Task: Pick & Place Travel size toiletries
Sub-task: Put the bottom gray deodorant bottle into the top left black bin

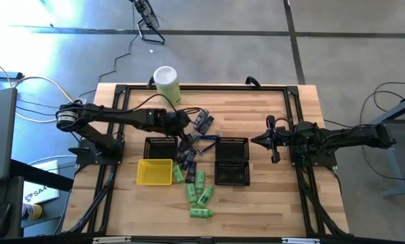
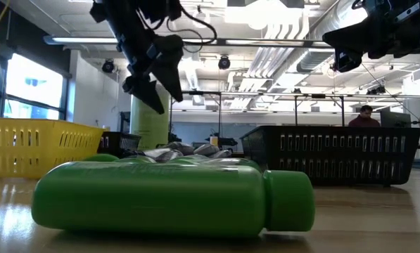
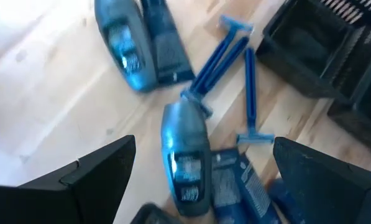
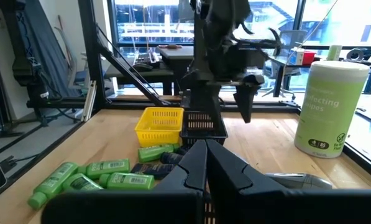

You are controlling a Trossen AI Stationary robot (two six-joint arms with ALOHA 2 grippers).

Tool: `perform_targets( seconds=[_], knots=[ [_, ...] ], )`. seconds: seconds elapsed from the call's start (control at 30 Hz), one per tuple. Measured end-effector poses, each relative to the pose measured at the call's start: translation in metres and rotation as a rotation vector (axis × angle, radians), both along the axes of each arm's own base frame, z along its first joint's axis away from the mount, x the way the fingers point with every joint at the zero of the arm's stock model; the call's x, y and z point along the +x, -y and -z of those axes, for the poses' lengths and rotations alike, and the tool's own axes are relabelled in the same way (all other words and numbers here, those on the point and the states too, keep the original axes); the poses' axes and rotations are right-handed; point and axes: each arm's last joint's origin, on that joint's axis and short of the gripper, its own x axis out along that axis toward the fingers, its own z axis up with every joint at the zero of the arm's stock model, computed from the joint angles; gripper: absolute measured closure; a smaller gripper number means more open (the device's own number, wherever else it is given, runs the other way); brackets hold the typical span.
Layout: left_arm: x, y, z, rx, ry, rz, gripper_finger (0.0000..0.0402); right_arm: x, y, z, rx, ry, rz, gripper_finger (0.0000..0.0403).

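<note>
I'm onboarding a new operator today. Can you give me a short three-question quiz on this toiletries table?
1. True or false: the left gripper is open above the dark blue tubes.
2. Which colour is the small basket beside the green bottles? A) red B) yellow C) white
3. Fill in: the right gripper is ____ and holds nothing.

Key
1. True: its fingers stand wide apart over the tubes and blue razors, not touching them.
2. B.
3. shut; it waits at the table's right side, clear of the black baskets.
</note>
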Motion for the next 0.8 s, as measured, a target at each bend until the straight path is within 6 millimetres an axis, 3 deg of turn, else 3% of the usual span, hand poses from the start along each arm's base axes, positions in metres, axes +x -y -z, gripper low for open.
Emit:
perform_targets(
  seconds=[0.13, 0.63, 0.8],
  knots=[
    [0.003, -0.006, 0.003, -0.026, 0.003, 0.006, 0.0027, 0.0, 0.0, 0.0, -0.005, 0.0, 0.0, 0.0401],
    [0.029, -0.016, 0.043, -0.025, -0.069, 0.06, 0.0027, 0.0, 0.0, 0.0, -0.024, 0.002, 0.0, 0.0401],
    [0.044, -0.019, 0.033, 0.007, -0.069, 0.123, 0.0027, 0.0, 0.0, -0.001, -0.026, 0.01, 0.0, 0.0401]
  ],
)
